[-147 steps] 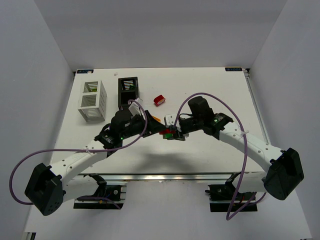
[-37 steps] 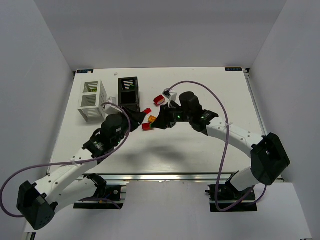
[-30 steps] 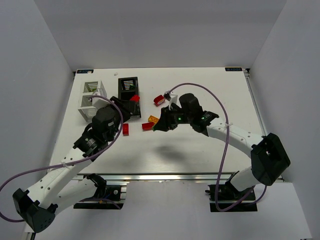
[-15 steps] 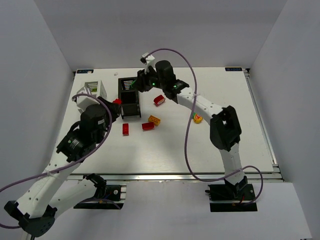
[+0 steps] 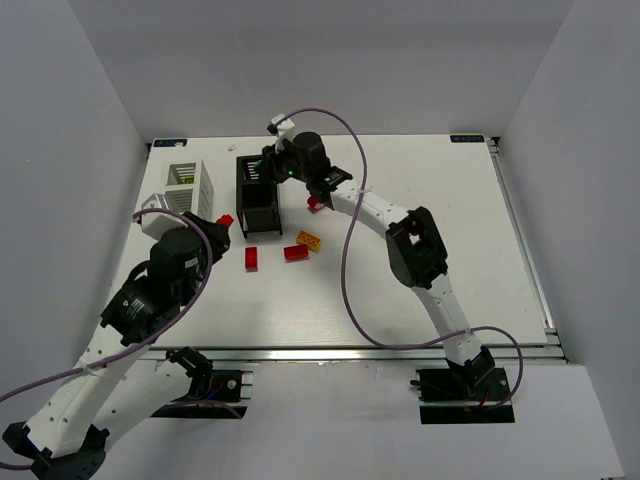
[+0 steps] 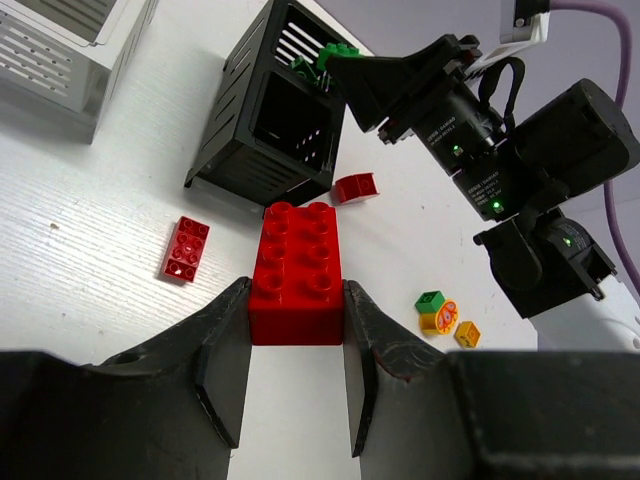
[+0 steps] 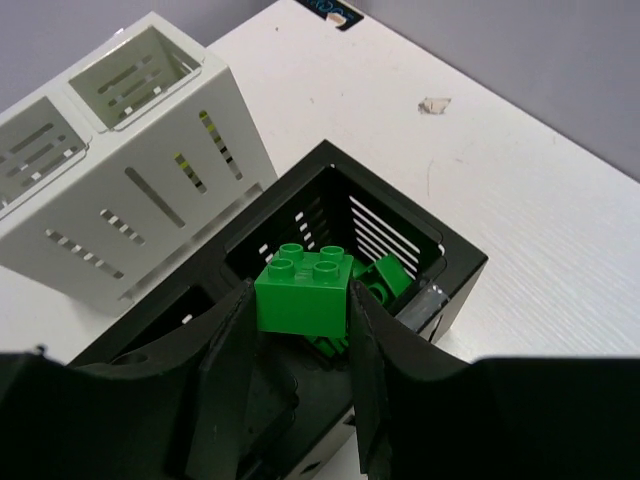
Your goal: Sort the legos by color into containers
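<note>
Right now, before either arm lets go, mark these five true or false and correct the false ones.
1. The left jaws hold a red brick. True.
2. The right jaws hold a yellow brick. False: they hold a green brick.
3. That green brick hangs over the white bin. False: it is over the black bin, above the compartment that has other green pieces in it.
4. In the top view, the white bin stands left of the black bin. True.
5. Every brick is already in a bin or in the jaws. False: loose red bricks lie in front of the black bin.
</note>
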Tool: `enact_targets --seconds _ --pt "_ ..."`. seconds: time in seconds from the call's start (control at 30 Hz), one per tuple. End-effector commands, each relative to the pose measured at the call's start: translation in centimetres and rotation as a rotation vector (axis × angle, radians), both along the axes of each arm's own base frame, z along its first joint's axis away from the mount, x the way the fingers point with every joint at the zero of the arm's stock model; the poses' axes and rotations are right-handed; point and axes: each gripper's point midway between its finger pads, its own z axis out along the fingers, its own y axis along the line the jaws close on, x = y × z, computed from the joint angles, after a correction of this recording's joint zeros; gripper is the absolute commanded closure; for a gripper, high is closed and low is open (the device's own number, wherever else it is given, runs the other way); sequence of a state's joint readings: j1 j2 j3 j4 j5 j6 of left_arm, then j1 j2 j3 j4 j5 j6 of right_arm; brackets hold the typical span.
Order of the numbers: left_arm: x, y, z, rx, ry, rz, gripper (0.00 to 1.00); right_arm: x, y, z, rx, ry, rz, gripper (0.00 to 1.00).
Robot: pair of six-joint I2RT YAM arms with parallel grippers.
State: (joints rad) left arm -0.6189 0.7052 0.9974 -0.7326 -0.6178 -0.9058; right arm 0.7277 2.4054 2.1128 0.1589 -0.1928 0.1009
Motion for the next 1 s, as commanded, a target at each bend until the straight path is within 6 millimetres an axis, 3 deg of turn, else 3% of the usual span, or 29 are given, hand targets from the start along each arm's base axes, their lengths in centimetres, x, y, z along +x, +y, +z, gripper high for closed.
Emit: enact_targets --seconds 0.0,0.27,0.37,0.53,0.6,0.63,0.67,0.7,0.73,0.77,0.83,0.87,0.9,0.93,0.97 --pt "0.0 0.0 -0.2 -0.013 0.012 0.010 1.00 0.9 1.3 5.3 0.095 -0.161 -0.026 0.78" --pt "0.6 -0.5 0.0 -0.012 0.019 0.003 1.00 1.1 1.5 3.5 0.078 -0.159 -0.030 0.25" --pt "1.1 -0.8 0.2 0.008 0.023 -0.003 1.00 1.0 1.5 3.4 0.072 -0.166 -0.020 0.17" --pt "2.3 -1.6 0.9 0.047 0.038 -0.013 1.00 0.9 0.5 4.6 0.076 -0.174 -0.011 0.15" --pt "2.6 -1.8 1.0 0.055 0.037 -0.016 1.00 0.1 0.0 7.2 0.093 -0.214 0.024 0.13" --pt "2.8 -1.8 1.1 0.060 0.040 -0.012 1.00 0.0 -0.8 6.4 0.068 -0.217 0.037 0.11" --pt "3.0 -1.6 1.0 0.065 0.046 -0.004 1.00 -1.0 -1.4 9.2 0.078 -0.282 0.079 0.10" --pt "3.2 -1.5 0.9 0.070 0.052 0.001 1.00 -1.6 -2.0 10.0 0.075 -0.308 0.102 0.11" --pt "3.5 -1.7 0.7 0.075 0.068 -0.006 1.00 -2.0 -3.8 12.8 0.087 -0.361 0.109 0.11" --pt "4.0 -1.0 0.5 0.077 0.081 0.011 1.00 -3.1 -4.5 11.2 0.073 -0.337 0.169 0.10" --pt "4.6 -1.4 -0.3 0.066 0.120 -0.042 1.00 -3.6 -7.1 11.8 0.085 -0.331 0.242 0.11" --pt "5.6 -0.4 -1.0 0.062 0.147 -0.017 1.00 -6.0 -8.0 12.2 0.102 -0.311 0.373 0.12" --pt "6.0 -0.2 -1.4 0.064 0.160 -0.028 1.00 -5.7 -10.1 12.1 0.103 -0.273 0.381 0.19" --pt "6.2 -0.6 -1.9 0.050 0.181 -0.066 1.00 -6.2 -11.0 11.8 0.106 -0.232 0.400 0.28" --pt "6.8 0.5 -2.1 0.043 0.188 -0.046 1.00 -7.2 -12.0 12.3 0.106 -0.213 0.438 0.54"
